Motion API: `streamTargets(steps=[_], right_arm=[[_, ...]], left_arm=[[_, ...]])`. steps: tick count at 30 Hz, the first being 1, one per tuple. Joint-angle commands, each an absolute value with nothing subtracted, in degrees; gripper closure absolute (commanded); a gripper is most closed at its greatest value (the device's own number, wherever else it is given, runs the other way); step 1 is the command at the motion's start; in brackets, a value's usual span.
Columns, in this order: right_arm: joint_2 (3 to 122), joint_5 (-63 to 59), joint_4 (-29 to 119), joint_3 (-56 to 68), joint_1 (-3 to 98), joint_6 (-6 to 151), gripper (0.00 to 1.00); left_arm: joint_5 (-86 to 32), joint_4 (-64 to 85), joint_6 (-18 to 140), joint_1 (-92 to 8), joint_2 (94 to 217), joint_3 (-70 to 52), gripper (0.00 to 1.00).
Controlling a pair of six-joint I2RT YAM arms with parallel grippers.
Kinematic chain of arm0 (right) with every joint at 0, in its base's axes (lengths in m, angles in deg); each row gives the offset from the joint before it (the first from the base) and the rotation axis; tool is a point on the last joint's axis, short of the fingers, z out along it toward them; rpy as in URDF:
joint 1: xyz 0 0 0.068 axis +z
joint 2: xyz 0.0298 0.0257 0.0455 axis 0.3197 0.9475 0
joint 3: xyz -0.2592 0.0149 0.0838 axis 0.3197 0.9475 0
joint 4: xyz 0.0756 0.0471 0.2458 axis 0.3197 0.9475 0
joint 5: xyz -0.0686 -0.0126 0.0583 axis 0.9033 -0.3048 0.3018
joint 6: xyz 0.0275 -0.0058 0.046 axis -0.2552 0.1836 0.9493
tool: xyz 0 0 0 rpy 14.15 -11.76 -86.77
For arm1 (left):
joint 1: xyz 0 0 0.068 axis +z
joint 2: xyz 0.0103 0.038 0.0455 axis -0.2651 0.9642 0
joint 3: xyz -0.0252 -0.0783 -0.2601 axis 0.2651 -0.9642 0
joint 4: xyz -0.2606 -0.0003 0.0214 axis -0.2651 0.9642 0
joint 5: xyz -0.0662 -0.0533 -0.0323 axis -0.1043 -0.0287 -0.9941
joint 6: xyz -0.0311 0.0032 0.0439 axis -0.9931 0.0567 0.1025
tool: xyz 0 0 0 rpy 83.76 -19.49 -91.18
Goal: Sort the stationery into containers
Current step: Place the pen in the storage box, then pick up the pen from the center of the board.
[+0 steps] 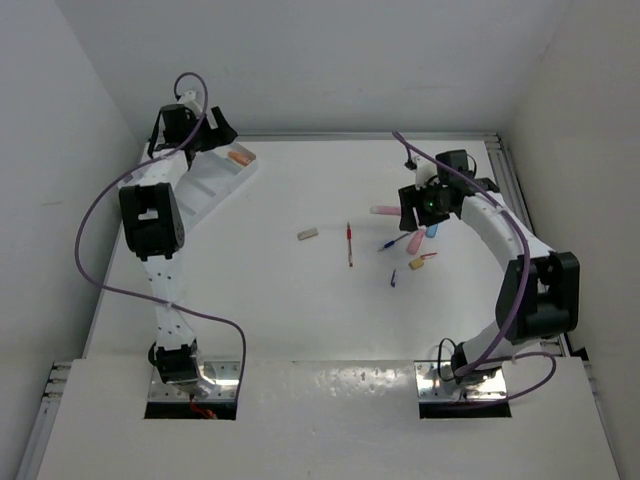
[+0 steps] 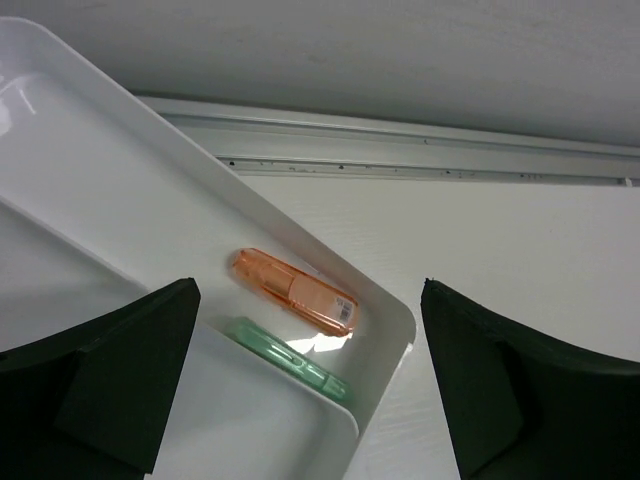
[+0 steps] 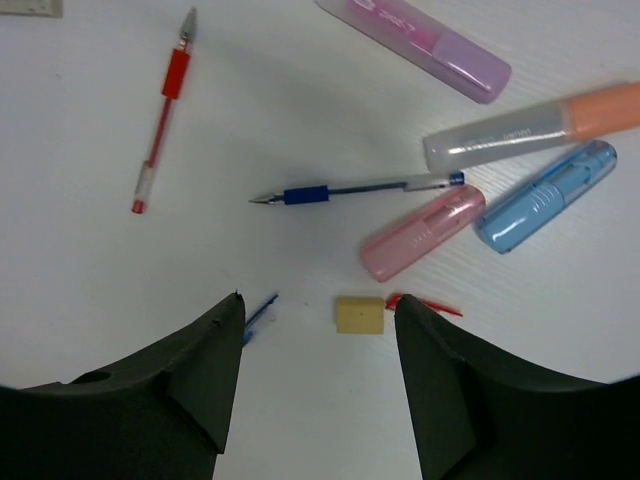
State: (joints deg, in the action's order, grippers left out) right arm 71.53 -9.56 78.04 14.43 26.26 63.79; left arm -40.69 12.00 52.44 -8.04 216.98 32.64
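Observation:
The white tray (image 1: 222,178) sits at the far left, under my left arm. An orange marker (image 2: 295,292) and a green marker (image 2: 290,358) lie in the same compartment at the tray's (image 2: 120,190) corner. My left gripper (image 2: 308,300) hangs open above them, holding nothing. On the table's right, my right gripper (image 3: 318,305) is open above a beige eraser (image 3: 360,314). Beyond it lie a blue pen (image 3: 350,189), red pen (image 3: 160,130), pink marker (image 3: 422,233), blue marker (image 3: 545,197), an orange-capped marker (image 3: 530,125) and a purple-capped pink marker (image 3: 420,40).
A second eraser (image 1: 307,235) lies alone mid-table, left of the red pen (image 1: 349,244). Small red (image 3: 425,303) and blue (image 3: 258,315) pieces poke out beside my right fingertips. A metal rail (image 2: 400,160) runs along the far edge behind the tray.

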Motion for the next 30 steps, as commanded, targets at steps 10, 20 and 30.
streamTargets(steps=[10, 20, 30], right_arm=[[74.47, -0.16, 73.12, 19.4, 21.9, 68.99, 0.54], [81.85, 6.43, 67.14, 16.06, 20.76, 72.6, 0.65], [88.27, 12.32, 64.15, 11.4, 20.67, 74.71, 0.62]], left_arm=[[-34.45, 18.76, 67.98, -10.63, 174.97, 8.31, 0.0], [-34.09, 18.49, 65.7, -11.33, 157.52, -14.4, 0.0], [-34.18, 16.2, 63.77, -12.56, 158.83, -16.16, 0.0]])
